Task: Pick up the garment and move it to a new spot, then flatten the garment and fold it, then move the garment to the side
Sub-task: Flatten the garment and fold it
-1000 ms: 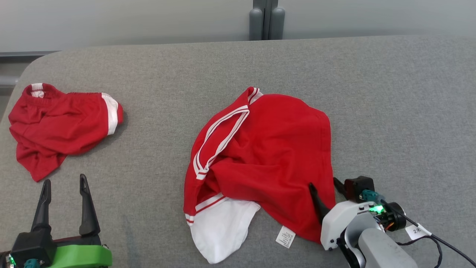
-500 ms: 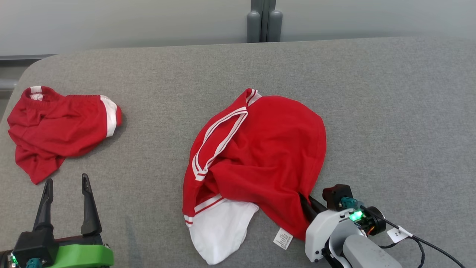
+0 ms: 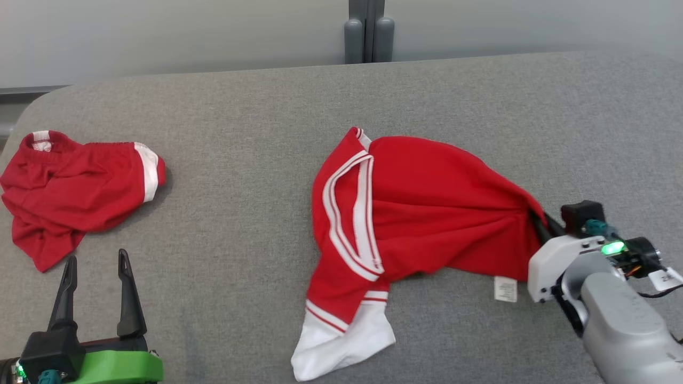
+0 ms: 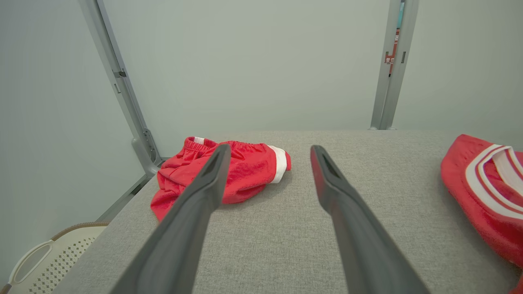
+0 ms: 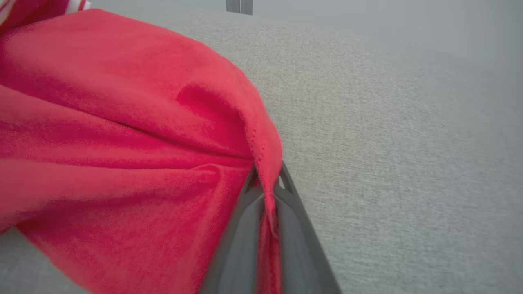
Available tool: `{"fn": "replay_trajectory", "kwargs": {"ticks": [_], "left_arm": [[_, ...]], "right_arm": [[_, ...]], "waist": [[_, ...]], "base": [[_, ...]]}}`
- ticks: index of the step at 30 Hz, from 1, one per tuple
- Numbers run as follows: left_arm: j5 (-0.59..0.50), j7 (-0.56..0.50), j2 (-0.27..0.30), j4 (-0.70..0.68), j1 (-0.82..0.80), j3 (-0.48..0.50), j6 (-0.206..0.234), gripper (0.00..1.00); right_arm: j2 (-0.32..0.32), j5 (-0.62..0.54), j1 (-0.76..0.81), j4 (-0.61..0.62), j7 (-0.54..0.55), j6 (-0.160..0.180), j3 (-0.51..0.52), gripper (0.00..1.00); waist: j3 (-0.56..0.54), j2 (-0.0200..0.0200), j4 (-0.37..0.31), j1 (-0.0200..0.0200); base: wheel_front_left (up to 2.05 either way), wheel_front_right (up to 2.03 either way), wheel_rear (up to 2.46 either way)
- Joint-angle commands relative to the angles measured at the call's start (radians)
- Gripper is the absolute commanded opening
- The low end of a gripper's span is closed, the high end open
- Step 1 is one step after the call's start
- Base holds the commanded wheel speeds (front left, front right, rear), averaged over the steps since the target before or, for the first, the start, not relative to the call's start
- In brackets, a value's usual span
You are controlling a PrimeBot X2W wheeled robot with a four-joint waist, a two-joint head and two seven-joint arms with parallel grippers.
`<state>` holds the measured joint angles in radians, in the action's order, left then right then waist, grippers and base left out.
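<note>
Where pinched, red knit garment [image 3: 437,213] puckers.

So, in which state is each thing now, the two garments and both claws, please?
red shirt, crumpled on the table, one edge pinched in the right claw
red shorts, crumpled, lying free at the table's left
right claw, shut on the red shirt
left claw, open, holding nothing
</note>
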<state>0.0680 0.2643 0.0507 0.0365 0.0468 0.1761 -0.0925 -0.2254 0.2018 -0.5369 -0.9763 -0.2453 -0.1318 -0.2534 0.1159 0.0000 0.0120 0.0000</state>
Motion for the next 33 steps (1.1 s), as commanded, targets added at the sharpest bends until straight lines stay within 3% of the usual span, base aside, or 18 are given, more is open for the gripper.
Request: {"fn": "replay_trajectory", "kwargs": {"ticks": [1,8,9,10,17,22,27,33], "left_arm": [[-0.003,0.000,0.000,-0.001,-0.001,-0.002,-0.002,1.00],[0.001,0.000,0.000,0.001,-0.011,-0.007,-0.002,1.00],[0.002,0.000,0.000,0.002,-0.013,-0.006,-0.003,1.00],[0.005,0.000,0.000,0.004,-0.014,-0.004,-0.003,1.00],[0.004,0.000,0.000,0.008,-0.013,0.000,-0.005,1.00],[-0.002,0.000,0.000,0.007,-0.013,0.004,-0.006,1.00],[-0.005,0.000,0.000,0.004,-0.009,0.002,-0.004,1.00],[-0.003,0.000,0.000,0.010,-0.010,-0.004,-0.006,1.00]], "right_arm": [[-0.023,-0.009,-0.015,-0.010,-0.006,0.002,0.018,0.00],[-0.113,-0.022,-0.040,-0.067,-0.001,0.002,0.112,0.00],[-0.115,-0.026,-0.042,-0.070,-0.003,0.002,0.117,0.35],[-0.114,-0.028,-0.044,-0.070,-0.006,0.002,0.123,1.00],[-0.099,-0.039,-0.027,0.010,-0.021,0.002,0.176,1.00],[-0.048,-0.063,0.017,0.183,-0.020,0.002,0.196,1.00],[0.021,-0.067,0.066,0.320,-0.020,0.002,0.126,1.00],[0.075,0.020,0.133,0.419,0.034,0.002,-0.026,1.00]], "waist": [[0.002,0.0000,-0.003,0.0000],[0.010,0.0000,-0.008,0.0000],[0.011,0.0000,-0.009,0.0000],[0.012,0.0000,-0.010,0.0000],[0.012,0.0000,-0.017,0.0000],[0.008,0.0000,-0.022,0.0000],[0.002,0.0000,-0.023,0.0000],[-0.004,0.0000,-0.014,0.0000]], "base": [[0.00,0.00,0.00],[0.00,0.00,0.00],[0.00,0.00,0.00],[0.00,0.00,0.00],[0.00,0.00,0.00],[0.00,0.00,0.00],[0.00,0.00,0.00],[0.00,0.00,0.00]]}}
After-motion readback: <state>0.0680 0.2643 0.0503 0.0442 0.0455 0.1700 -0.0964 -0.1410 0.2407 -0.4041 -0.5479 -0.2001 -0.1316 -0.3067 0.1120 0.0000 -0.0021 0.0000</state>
